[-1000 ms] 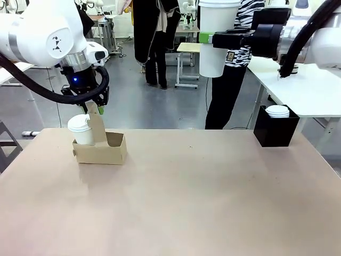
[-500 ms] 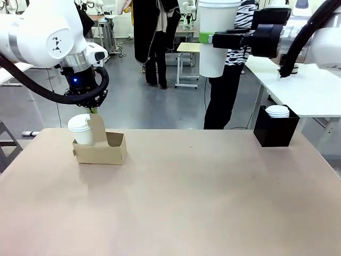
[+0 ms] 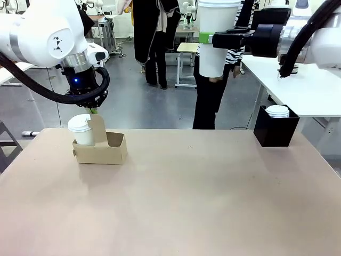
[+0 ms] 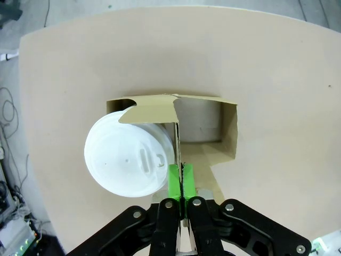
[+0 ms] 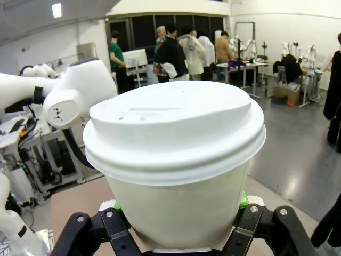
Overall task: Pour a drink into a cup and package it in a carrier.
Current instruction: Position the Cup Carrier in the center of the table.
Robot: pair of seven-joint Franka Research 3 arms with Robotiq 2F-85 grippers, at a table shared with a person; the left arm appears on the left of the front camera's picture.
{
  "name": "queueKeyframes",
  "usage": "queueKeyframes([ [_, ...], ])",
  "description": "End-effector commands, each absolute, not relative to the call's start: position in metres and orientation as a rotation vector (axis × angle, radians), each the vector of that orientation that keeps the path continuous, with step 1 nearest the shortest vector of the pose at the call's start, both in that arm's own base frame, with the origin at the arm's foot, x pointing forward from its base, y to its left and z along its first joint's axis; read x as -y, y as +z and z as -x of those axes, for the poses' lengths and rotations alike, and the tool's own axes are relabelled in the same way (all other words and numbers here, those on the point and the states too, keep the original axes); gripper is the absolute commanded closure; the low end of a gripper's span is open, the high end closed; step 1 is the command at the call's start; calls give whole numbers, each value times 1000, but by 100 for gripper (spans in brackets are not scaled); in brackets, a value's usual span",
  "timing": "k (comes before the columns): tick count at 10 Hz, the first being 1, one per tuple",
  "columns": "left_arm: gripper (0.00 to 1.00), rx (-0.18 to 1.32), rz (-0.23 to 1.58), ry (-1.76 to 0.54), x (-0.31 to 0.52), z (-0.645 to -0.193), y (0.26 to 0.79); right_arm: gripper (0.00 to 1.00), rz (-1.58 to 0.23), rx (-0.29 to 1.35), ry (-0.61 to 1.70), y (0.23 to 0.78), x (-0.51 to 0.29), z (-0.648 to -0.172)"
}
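Brown cardboard sits pinched between the green pads of the left gripper [image 4: 181, 178], whose jaws are closed flat on the upright handle tab [image 3: 97, 127] of the carrier [image 3: 109, 153], which rests on the table [image 3: 213, 202] at the robot's left. The tab is thin, single-ply board: judged light and stiff along its plane, but liable to fold or tear if it is loaded sideways, so a straight vertical pull at the tab's top is the sound hold. One seated cup [image 4: 130, 160], white and lidded, occupies the slot on the outer side of the tab; the second slot [image 3: 114, 140] next to it is open. A one-sided load will likely tilt the carrier when lifted. The right gripper [image 3: 213, 38] is clamped around the held cup [image 3: 213, 58], a tall white paper cup with a white lid [image 5: 176, 128], raised well above the table on the robot's right. The wall of such a cup yields under squeeze and its surface is smooth, so a grip below the rim is safest; the lid hides the contents, so the fill cannot be told. Toward the far right corner stands a black box [image 3: 274, 133] with white lids [image 3: 277, 111] on top, well apart from the carrier. A person [image 3: 210, 101] stands beyond the far edge. The path between the held cup and the open slot appears unobstructed, though the left arm over the tab crowds the approach.
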State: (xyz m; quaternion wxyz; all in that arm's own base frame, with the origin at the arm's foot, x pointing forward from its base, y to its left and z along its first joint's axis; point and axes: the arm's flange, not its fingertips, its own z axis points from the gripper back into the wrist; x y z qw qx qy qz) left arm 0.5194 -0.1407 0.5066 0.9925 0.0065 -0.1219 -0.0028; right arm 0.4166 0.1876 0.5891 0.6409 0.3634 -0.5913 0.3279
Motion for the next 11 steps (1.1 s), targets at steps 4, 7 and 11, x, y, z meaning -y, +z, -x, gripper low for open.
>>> queueKeyframes([
  [4,99,228,45,78,163,-485,550,19,-832,1374,748,593,-192,-420],
  [7,99,273,51,106,212,-419,604,19,-832,1374,748,593,-192,-420],
  [11,99,249,75,105,295,-343,615,19,-832,1374,748,593,-192,-420],
])
